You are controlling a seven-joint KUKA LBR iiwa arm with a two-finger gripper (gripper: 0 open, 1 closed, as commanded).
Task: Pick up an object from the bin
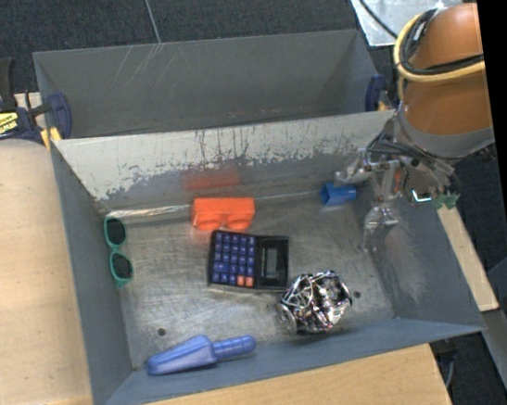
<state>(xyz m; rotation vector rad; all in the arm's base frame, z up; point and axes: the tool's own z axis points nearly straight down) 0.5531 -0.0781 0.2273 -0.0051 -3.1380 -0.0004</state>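
While the gripper [382, 218] hung low at the right side of the bin [229, 158], close to the sloping right wall, the thing nearest it was a small blue block [337, 194]. The block was squat and boxy and lay just to the gripper's left at the foot of the back wall. Whether the claw was open or closed could not be told. Further left lay an orange block [223, 212] and a dark calculator [247, 258] with blue keys. A crumpled silver foil ball [315, 302] sat nearer the front wall.

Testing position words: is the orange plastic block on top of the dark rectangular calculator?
No, the orange block lies beside the calculator, not upon it.
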